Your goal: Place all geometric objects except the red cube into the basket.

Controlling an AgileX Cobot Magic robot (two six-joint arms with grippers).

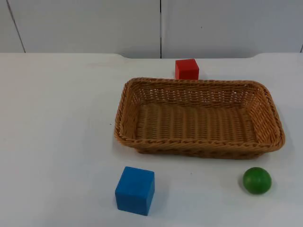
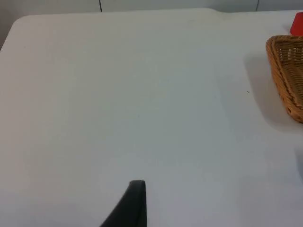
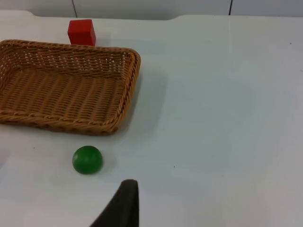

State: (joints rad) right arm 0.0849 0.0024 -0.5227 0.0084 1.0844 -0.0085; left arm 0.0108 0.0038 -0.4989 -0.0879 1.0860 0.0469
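The basket sits on the desk, right of the middle, with its long sides running left to right. The rear cube stands just behind the basket's far rim, near the partition wall where the desk ends. The front cube stands before the basket's left end, apart from it. The ball lies before the basket's right end, near the rim and well to the right of the front cube. Nothing lies in the basket. The left gripper is over bare desk left of the basket. The right gripper is high above the desk, away from the ball.
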